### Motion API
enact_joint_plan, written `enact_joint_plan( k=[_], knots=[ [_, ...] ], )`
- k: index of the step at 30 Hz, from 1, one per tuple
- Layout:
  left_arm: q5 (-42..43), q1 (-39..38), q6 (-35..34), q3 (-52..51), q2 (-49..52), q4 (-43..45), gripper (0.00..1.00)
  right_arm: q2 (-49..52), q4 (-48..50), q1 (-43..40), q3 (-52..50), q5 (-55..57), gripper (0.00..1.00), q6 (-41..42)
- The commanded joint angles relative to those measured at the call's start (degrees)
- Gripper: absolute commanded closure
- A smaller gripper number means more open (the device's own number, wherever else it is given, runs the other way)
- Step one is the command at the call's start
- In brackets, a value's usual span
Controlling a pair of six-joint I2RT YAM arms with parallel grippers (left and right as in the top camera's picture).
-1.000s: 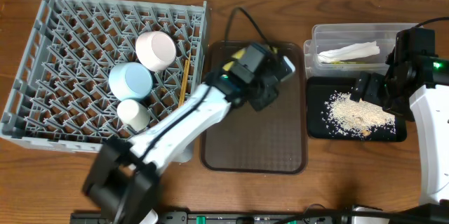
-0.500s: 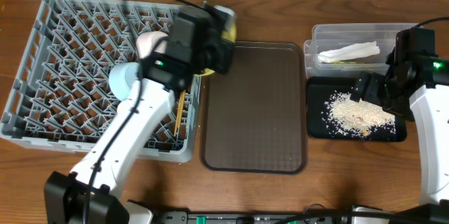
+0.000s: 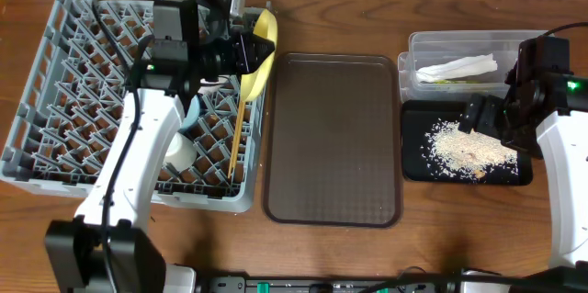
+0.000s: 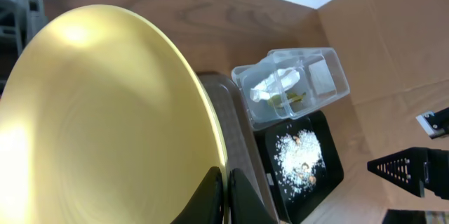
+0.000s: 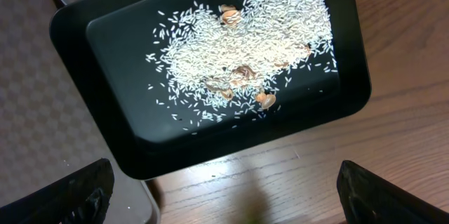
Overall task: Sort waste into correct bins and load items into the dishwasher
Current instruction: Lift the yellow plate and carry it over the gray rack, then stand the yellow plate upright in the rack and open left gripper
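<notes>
My left gripper (image 3: 246, 52) is shut on the rim of the round yellow plate (image 3: 264, 50), held on edge over the right side of the grey dish rack (image 3: 55, 73). The plate fills the left wrist view (image 4: 98, 119), its rim pinched between the fingertips (image 4: 226, 192). In the rack lie the chopsticks (image 3: 238, 118), a cream cup (image 3: 180, 153) and part of the light blue bowl (image 3: 186, 117), partly hidden by my arm. My right gripper (image 3: 487, 117) is open and empty above the black tray (image 3: 412, 172) of rice scraps (image 5: 238, 48). The clear tub (image 3: 423, 47) holds white tissue (image 3: 457, 67) and a wrapper.
The dark brown serving tray (image 3: 333, 137) lies between the rack and the bins. The black tray's near edge borders bare wooden table (image 5: 295, 182).
My left arm has carried the yellow plate from above the brown serving tray leftward to the rack's right side and turned it on edge. The right arm has not moved.
</notes>
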Motion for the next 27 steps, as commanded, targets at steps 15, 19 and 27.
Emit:
enact_joint_plan(
  k=[15,19,27],
  knots=[
    [-11.28,5.73,2.93,-0.07,-2.91,-1.14,0.19,-0.92,3.1,-0.33,1.03,-6.34,0.01,0.92],
    [-30.6,4.42,3.17,-0.07,-6.21,-17.27,0.18,-0.9,11.67,1.64,1.03,-15.13,0.01,-3.19],
    [-40.17,4.42,3.17,-0.07,-5.92,-39.65,0.18,3.17,19.3,8.57,1.03,-13.51,0.01,-13.81]
  ],
)
